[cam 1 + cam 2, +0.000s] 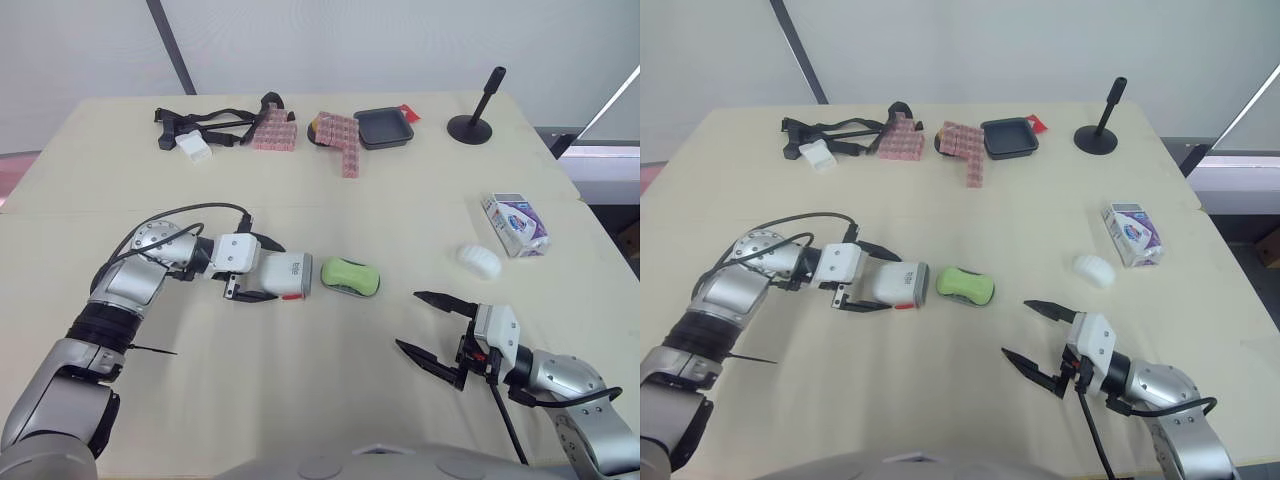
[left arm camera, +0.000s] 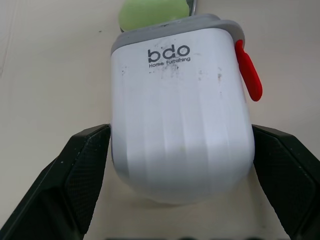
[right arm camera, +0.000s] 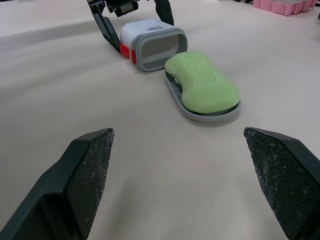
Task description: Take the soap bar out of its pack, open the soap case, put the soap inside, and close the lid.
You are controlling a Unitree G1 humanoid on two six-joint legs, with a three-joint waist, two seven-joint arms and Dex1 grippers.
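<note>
Right gripper (image 1: pixel 409 319) hovers low over the table (image 1: pixel 300 400), fingers spread wide and empty. Opposite it, the left gripper (image 1: pixel 268 272) clasps the white soap case (image 2: pixel 180 115) from both sides. Just past those fingertips the green soap bar (image 1: pixel 350 273) lies on a grey tray (image 3: pixel 200 116), possibly touching the case's open mouth. Well beyond the right gripper sits the soap pack (image 1: pixel 515 223).

1. A pale beige flat tabletop (image 1: pixel 330 390) fills the frame from the lower edge to the upper third.
2. A thin seam (image 1: pixel 400 203) crosses the tabletop from left to right, above centre.
3. A plain white wall (image 1: pixel 380 45) spans the top.
4. A dark slanted pole (image 1: pixel 172 45) stands at upper left.
5. Lighting is soft and even, and shadows are faint.
</note>
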